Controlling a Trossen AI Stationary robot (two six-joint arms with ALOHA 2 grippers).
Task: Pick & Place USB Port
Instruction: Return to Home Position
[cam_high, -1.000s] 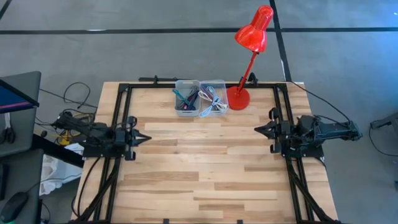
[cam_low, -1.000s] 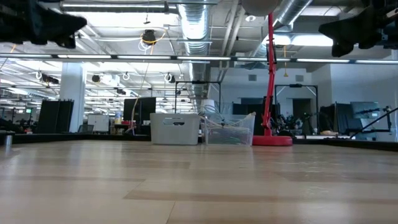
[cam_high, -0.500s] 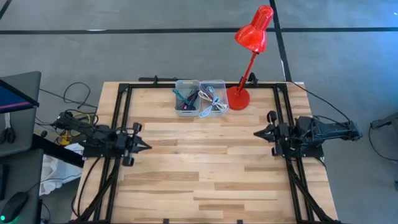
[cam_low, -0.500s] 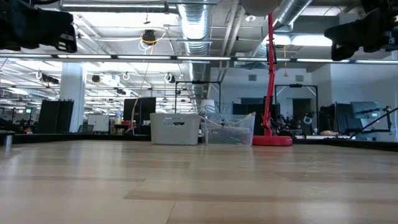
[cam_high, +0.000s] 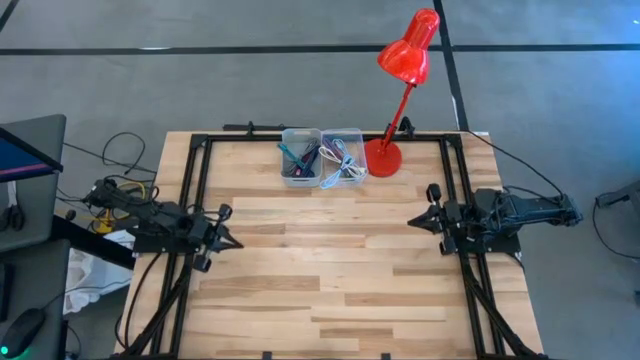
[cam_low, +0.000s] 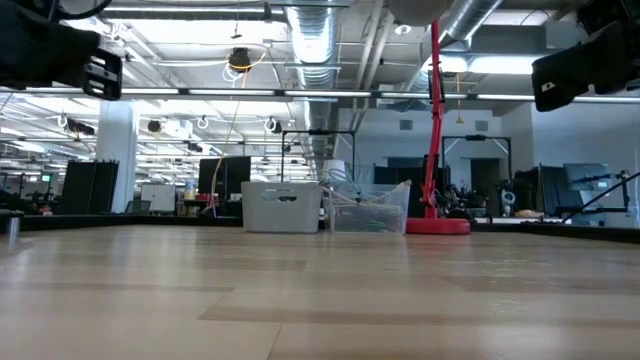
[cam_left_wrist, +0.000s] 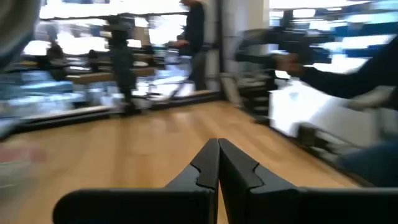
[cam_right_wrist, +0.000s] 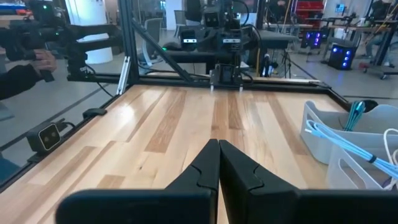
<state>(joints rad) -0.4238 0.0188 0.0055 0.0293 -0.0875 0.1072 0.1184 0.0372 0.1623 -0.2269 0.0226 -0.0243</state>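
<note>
High view — seems all but finished, with charger cables (cam_high: 303, 157) in the gray bin (cam_high: 284, 162) and transparent bin (cam_high: 362, 150) at the far edge, left gripper (cam_high: 235, 244) and right gripper (cam_high: 412, 220) closed on nothing at opposite sides, leaving only the parking.

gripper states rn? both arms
Left gripper: closed, empty, over the table near its left side.
Right gripper: closed, empty, near the right side.
</note>
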